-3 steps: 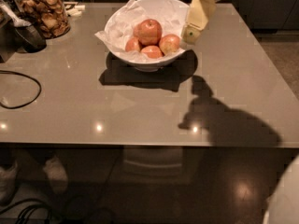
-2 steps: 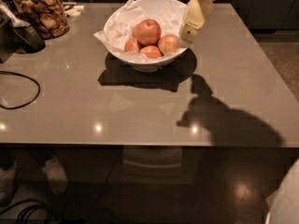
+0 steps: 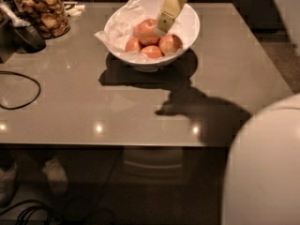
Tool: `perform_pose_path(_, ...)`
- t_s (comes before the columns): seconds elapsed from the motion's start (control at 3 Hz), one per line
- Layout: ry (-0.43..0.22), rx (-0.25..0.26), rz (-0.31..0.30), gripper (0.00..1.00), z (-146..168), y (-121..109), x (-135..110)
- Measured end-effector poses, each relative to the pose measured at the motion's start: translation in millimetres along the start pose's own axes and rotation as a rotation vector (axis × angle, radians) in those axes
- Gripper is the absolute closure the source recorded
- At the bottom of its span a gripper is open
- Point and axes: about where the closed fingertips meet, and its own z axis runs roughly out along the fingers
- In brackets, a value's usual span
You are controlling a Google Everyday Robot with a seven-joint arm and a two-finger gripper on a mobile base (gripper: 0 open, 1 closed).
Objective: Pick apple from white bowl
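Observation:
The white bowl [image 3: 187,34] stands at the far middle of the grey table, lined with crumpled white paper. In it lies the larger red-orange apple [image 3: 146,30], with smaller apples [image 3: 152,51] in front of it and at its sides. My gripper [image 3: 162,26] reaches down from the top edge into the bowl. Its cream-coloured fingers [image 3: 165,18] come down right beside the larger apple's right side.
A glass jar of brown snacks [image 3: 44,11] stands at the back left next to dark objects [image 3: 26,36]. A black cable [image 3: 18,90] loops on the table's left. A pale rounded robot part [image 3: 262,168] fills the lower right corner.
The gripper has moved left from beside the bowl's right rim to over the bowl, next to the larger apple. The view has not shifted, and the bowl sits where it was.

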Motion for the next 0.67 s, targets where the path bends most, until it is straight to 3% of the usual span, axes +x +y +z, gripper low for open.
perform_pose_path(0.67,-0.051,-0.032,0.017,0.0,24.3,-23.2,-33.3)
